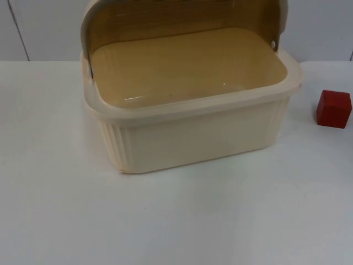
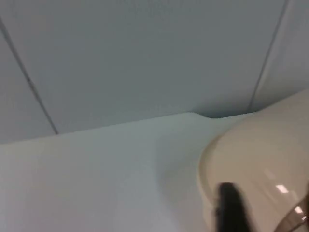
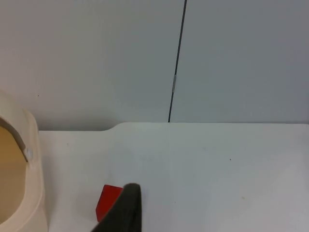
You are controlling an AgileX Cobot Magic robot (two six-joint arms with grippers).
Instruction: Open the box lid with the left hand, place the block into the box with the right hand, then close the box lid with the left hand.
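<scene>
White table (image 1: 55, 210) bears open unlabelled cream box (image 1: 193, 138), red block (image 1: 333, 109) beside.

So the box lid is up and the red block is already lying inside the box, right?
Not quite. The lid is up, but the red block sits on the table beside the box, not inside it; the top view shows this.

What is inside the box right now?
Nothing: the box stands open, lid raised, its tan floor bare. The red block sits outside on the table. The near wall hides the floor's front strip.
</scene>
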